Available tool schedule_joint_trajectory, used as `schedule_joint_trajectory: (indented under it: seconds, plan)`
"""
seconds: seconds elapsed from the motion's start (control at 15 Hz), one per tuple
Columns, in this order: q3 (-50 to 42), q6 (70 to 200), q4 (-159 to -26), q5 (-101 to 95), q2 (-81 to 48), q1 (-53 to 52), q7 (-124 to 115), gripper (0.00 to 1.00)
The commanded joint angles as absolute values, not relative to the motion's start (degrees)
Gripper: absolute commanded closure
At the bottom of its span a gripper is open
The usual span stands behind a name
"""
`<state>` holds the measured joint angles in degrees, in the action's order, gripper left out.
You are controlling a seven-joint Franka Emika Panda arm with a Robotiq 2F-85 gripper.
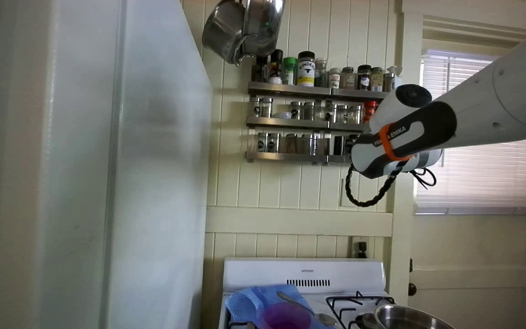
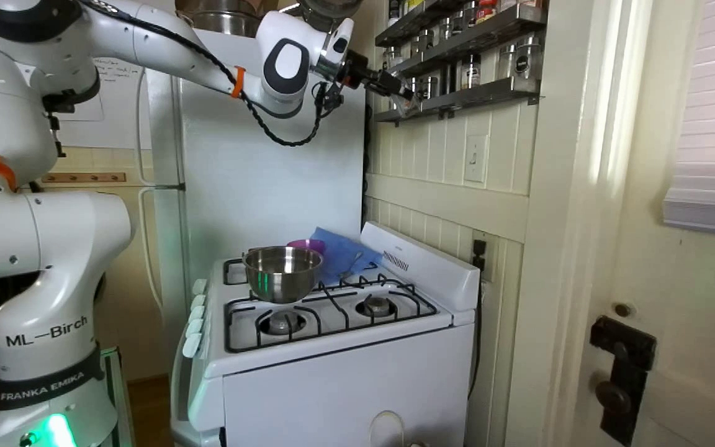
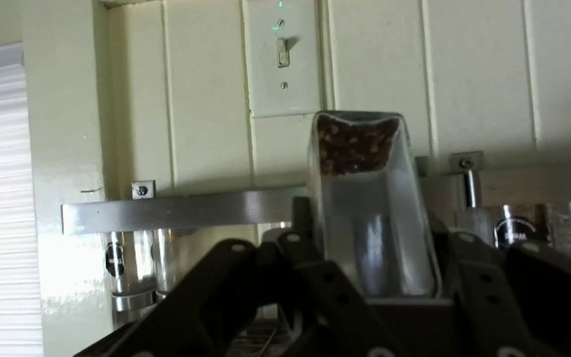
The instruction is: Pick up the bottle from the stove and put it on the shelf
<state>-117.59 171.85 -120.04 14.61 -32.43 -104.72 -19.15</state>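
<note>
A black two-fingered gripper (image 2: pixel 402 91) sits near the top of the frame, just right of the middle, in an exterior view; the jointed white robot arm (image 2: pixel 171 53) behind it spans the upper left. The claw is pinching a clear, square-sided bottle (image 3: pixel 372 213), a dark finger on either side of it. In the wrist view the bottle stands right of the middle, with reddish-brown flakes (image 3: pixel 355 144) gathered at the end towards the top of the frame. It is up in the air, right by the lowest tier of a three-tiered stainless-steel wall shelf (image 1: pixel 299 123); whether it touches the rail I cannot tell. Small spice jars (image 1: pixel 306 68) line all three tiers.

In an exterior view the arm, with an orange band (image 1: pixel 387 142) round it, comes in from the right edge and covers the right end of the shelf.

Well below, in the lower middle, stands a white gas stove (image 2: pixel 345 379) with black burner grates. On it are a round stainless-steel bowl (image 2: pixel 283 276) and a small purple bowl (image 1: pixel 286 315) beside a rumpled blue cloth (image 1: pixel 250 301). A white switch plate (image 3: pixel 285 94) shows at the top of the wrist view, and pale slatted blinds (image 1: pixel 477 183) at the right in both exterior views.
</note>
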Motion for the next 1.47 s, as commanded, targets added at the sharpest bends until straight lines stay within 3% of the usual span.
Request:
schedule_joint_trajectory:
  seconds: [0.0,0.33,1.4]
  plan:
    - [-120.18,172.08,-117.69,17.66,-32.96,-103.98,-16.74,0.76]
    - [-120.23,170.44,-112.2,17.08,-29.47,-102.91,-13.06,0.76]
    - [-102.99,175.53,-104.68,14.25,-24.78,-89.88,-9.21,0.76]
